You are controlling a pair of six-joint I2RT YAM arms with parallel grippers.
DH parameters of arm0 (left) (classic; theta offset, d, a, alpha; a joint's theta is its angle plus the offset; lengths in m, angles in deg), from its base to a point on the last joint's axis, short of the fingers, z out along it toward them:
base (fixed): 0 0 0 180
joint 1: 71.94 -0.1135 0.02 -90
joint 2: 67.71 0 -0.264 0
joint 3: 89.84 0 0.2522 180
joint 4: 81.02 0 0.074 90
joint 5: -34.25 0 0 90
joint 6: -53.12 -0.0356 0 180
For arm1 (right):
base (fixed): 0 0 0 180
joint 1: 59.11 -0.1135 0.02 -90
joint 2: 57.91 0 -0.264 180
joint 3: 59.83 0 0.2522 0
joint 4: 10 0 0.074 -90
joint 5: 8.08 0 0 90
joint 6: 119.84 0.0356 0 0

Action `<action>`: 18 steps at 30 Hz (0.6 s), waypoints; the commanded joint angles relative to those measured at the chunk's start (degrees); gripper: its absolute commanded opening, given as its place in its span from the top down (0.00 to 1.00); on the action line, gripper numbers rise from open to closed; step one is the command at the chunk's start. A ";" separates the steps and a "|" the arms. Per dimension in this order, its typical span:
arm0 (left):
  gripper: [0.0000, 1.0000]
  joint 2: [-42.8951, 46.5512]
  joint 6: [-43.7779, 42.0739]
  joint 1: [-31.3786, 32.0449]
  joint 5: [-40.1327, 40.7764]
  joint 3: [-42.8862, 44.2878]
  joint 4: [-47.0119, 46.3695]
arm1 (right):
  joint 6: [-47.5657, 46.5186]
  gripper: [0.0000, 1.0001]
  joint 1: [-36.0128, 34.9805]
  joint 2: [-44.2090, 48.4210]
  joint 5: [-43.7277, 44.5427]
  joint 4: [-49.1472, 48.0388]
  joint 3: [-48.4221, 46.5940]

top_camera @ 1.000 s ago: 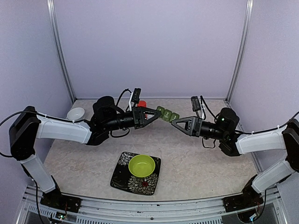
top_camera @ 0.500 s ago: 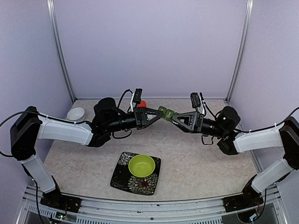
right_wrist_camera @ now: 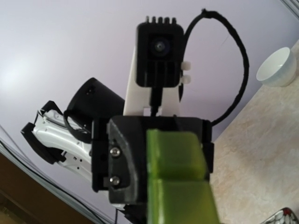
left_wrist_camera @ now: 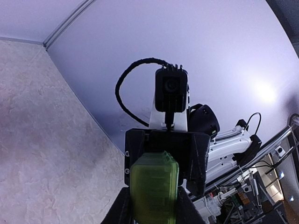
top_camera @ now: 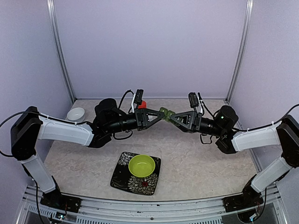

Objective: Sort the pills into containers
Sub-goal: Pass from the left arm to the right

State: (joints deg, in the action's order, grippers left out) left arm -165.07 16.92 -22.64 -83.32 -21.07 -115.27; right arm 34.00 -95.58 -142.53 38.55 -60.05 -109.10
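Your left gripper [top_camera: 157, 115] is pinching one end of the green pillbox [top_camera: 165, 112], held between both arms near the back of the table [top_camera: 196, 158]. Your right gripper [top_camera: 173, 115] sits at the other end, but I can't tell if it's clamped.

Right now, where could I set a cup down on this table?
Bare table lies front left, between the left arm and the plate, and front right, between the plate and the right arm. It is crowded at the middle back, where the left gripper and right gripper meet at the pillbox, near the bottle.
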 commanded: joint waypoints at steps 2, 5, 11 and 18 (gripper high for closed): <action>0.79 -0.71 -1.25 0.58 0.96 1.22 -0.08 | 0.30 0.53 0.26 -0.63 -1.24 -2.90 -1.35; 0.78 -0.71 -1.33 0.67 1.04 1.33 0.10 | 0.36 0.62 0.17 -0.81 -1.32 -2.85 -1.57; 0.75 -0.77 -1.44 0.71 0.95 1.60 0.67 | 0.14 0.83 0.17 -0.82 -1.45 -2.63 -1.76; 0.62 -0.58 -1.49 0.71 1.03 1.36 0.66 | -0.03 0.92 0.17 -0.74 -1.60 -2.37 -1.94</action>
State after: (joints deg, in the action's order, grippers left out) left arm -165.07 16.57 -22.29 -83.28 -20.63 -115.62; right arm 34.37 -95.34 -143.21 38.20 -59.94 -109.34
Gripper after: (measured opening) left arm 0.312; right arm 0.240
